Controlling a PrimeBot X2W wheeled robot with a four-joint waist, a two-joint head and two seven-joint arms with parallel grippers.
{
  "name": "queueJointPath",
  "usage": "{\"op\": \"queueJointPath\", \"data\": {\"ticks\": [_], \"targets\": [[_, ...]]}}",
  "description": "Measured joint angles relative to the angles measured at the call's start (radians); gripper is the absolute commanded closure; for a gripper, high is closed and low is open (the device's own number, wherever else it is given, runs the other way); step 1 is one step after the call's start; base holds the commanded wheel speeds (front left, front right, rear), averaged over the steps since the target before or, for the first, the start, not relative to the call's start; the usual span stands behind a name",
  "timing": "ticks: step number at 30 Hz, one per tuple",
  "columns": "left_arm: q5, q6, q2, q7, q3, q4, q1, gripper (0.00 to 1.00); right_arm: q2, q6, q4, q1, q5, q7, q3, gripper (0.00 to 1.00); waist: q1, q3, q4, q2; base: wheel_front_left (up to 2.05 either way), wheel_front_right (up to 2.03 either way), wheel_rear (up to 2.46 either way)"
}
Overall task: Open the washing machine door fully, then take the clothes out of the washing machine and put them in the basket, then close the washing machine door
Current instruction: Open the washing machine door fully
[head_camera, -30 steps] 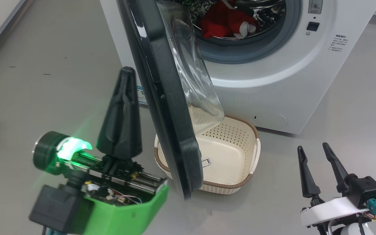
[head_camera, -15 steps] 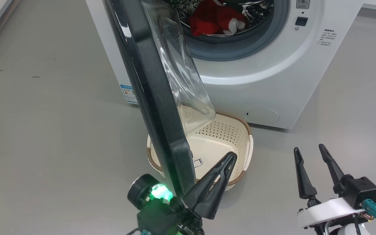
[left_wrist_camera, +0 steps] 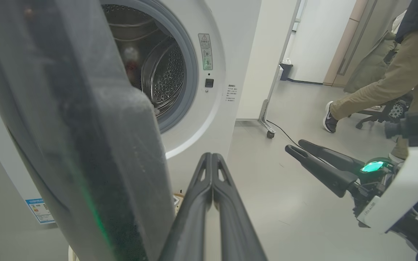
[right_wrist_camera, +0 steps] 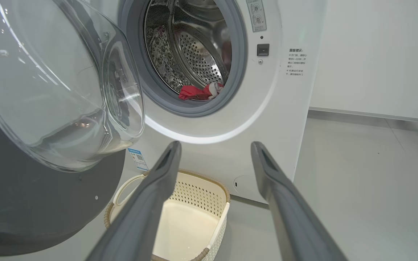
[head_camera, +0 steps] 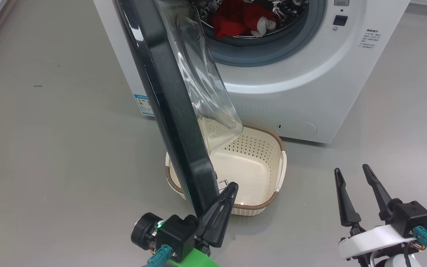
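Note:
The washing machine (head_camera: 291, 92) stands with its black washing machine door (head_camera: 169, 111) swung partly out, the glass bowl facing the drum. Red and white clothes (head_camera: 235, 18) lie in the drum, and the right wrist view shows the clothes (right_wrist_camera: 198, 92) too. The cream basket (head_camera: 258, 205) sits empty on the floor under the door. My left gripper (head_camera: 232, 187) is shut and empty, its tip beside the door's lower edge on the basket side; whether it touches the door (left_wrist_camera: 85, 145) I cannot tell. My right gripper (head_camera: 351, 170) stands open and empty at the lower right, pointing at the machine.
Grey floor surrounds the machine. In the left wrist view a person's leg (left_wrist_camera: 376, 90) and shoe (left_wrist_camera: 328, 117) show at the right, near a wheeled stand (left_wrist_camera: 267, 123) with a cable on the floor. The door hangs over the basket's left half.
My left gripper has swung from the door's outer left side down and round to its lower edge by the basket. The head camera has shifted slightly. The right arm is still.

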Motion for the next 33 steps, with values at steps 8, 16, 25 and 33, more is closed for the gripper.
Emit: {"op": "queueJointPath", "data": {"ticks": [8, 16, 25, 33], "targets": [[0.001, 0.024, 0.000, 0.000, 0.012, 0.028, 0.000, 1.00, 0.000, 0.003, 0.005, 0.000, 0.000, 0.000, -0.004, 0.00, 0.0000, -0.001, 0.008, 0.0000, 0.00, 0.00, 0.00], [-0.002, 0.038, 0.000, -0.008, 0.011, 0.050, 0.000, 1.00, 0.001, 0.005, 0.009, 0.000, 0.001, 0.000, -0.007, 0.00, 0.0000, -0.002, 0.023, 0.0000, 0.00, 0.00, 0.00], [-0.010, 0.045, -0.001, -0.023, 0.007, 0.065, 0.001, 1.00, 0.002, 0.008, 0.007, 0.000, 0.002, 0.000, -0.030, 0.00, 0.0000, 0.004, 0.064, 0.0000, 0.00, 0.00, 0.00], [-0.017, 0.048, -0.004, -0.052, 0.006, 0.072, 0.003, 1.00, 0.002, 0.008, 0.005, 0.000, 0.002, 0.000, -0.041, 0.00, 0.0000, 0.011, 0.106, 0.0000, 0.00, 0.00, 0.00]]}}
